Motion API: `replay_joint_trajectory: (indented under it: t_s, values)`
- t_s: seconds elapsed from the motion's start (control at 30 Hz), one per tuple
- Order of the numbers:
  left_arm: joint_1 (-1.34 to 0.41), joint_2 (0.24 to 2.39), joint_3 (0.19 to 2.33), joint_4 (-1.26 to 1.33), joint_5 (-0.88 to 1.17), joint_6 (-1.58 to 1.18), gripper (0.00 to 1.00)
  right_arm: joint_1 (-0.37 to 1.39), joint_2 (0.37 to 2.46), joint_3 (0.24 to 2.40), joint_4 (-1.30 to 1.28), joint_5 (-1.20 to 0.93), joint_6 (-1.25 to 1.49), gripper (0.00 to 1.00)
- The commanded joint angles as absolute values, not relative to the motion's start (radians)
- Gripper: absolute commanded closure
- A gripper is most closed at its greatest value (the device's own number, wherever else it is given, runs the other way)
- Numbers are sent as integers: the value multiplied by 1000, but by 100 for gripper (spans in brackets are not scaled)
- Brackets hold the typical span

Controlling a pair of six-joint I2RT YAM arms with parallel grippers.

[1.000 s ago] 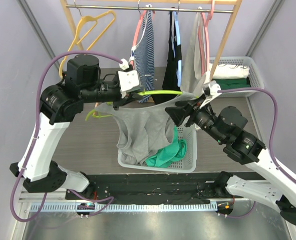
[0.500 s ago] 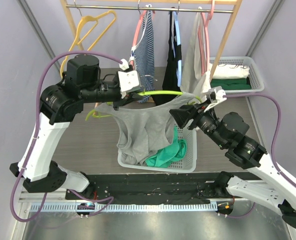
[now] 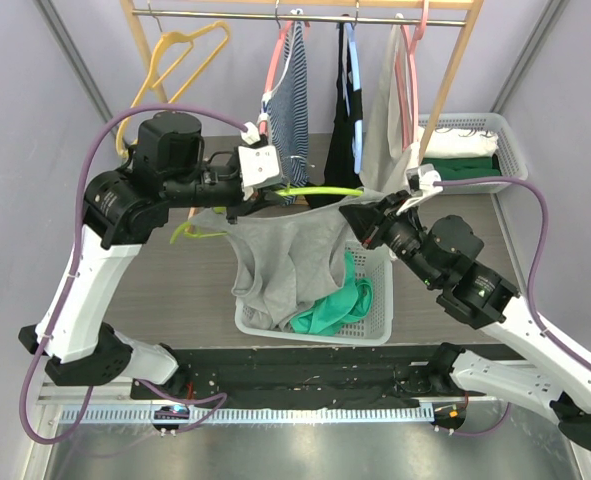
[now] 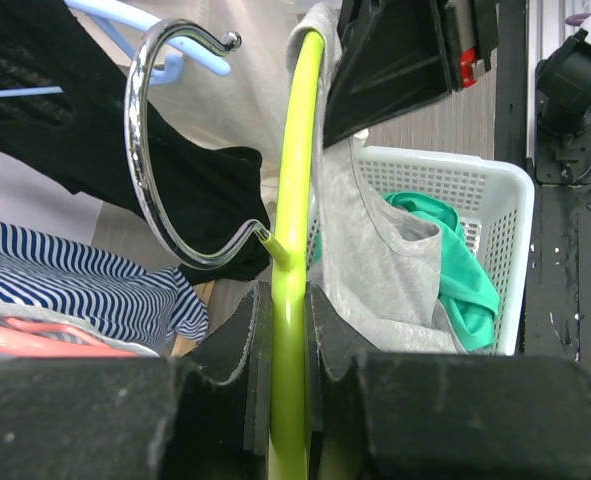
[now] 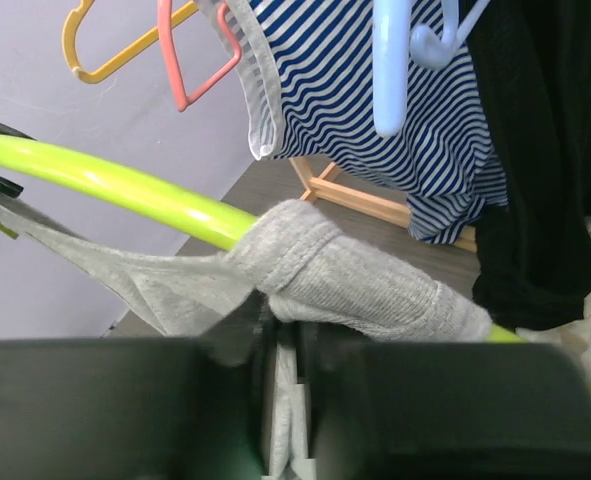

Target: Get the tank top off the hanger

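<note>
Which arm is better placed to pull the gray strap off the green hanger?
Right. The right gripper pinches the tank top strap on the hanger; the left gripper clamps the hanger near its hook.

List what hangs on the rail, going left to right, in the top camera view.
yellow hanger → striped top → black top → pale top
</note>
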State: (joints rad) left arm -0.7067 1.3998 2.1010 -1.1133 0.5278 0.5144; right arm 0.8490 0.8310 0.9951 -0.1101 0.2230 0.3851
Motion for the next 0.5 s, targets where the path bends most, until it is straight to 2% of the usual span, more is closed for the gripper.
replay_joint_trajectory:
  t_s: [0.0, 0.03, 0.17, 0.47]
  values:
    - [-710, 1365, 2095, -1075, 552, 541, 100, 848, 796, 1049, -26, 238, 376, 96]
    - [-710, 1365, 2091, -1075, 545, 545, 100, 848, 779, 1048, -29, 236, 376, 99]
    - [-710, 1365, 2091, -1078, 532, 555, 100, 848, 718, 1031, -84, 270, 380, 99]
    - [-710, 1351, 2129, -1095, 537, 554, 100, 848, 480, 809, -164, 555, 391, 99]
